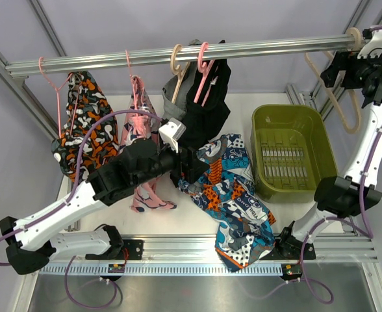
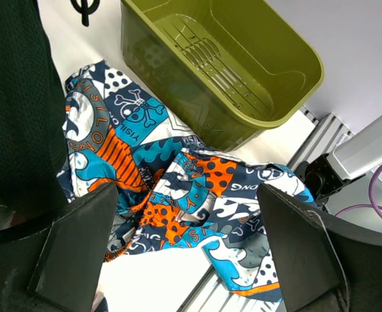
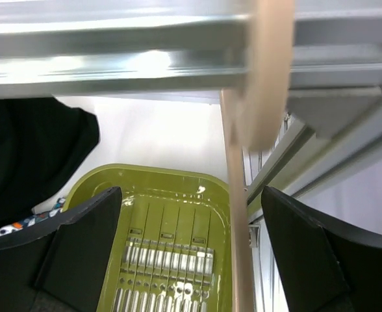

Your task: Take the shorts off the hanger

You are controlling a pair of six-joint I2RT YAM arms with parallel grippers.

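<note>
Three pairs of shorts in the top view. Found the patterned shorts (image 1: 233, 201), blue, orange and white, off the rail (image 1: 113, 60) and lying crumpled on the white table (image 1: 243, 107). Placed just left of the green basket (image 1: 287, 108), one end hanging over the near table edge onto the frame. Found the black shorts (image 1: 207, 110) hanging from a pink hanger (image 1: 203, 55) on the rail. Found the grey shorts (image 1: 173, 91) just left of them on a beige hanger (image 1: 176, 58), largely hidden behind the black pair. Noted an orange-black garment (image 1: 80, 127) and a pink garment (image 1: 139, 123) on hangers further left along the rail; cannot tell what kind of clothing.

Left gripper (image 2: 191, 246): jaws spread wide, holding nothing. Seen through its wrist camera above the patterned shorts, with the cloth showing in the gap between both fingers (image 2: 80, 240). The tips do not touch that fabric. Black cloth along the left edge of that view, basket at the top. Placed in the top view at the lower hem of the black shorts.

Right gripper (image 3: 194, 250): raised to the right end of the rail, jaws spread wide, gripping nothing. Noted a right-end hanger (image 3: 238, 260), beige, hooked over the rail there, one arm running down through the gap between the fingers, nearer the right-hand one and apart from both. Basket seen below in that wrist view, black cloth at its left edge.
</note>
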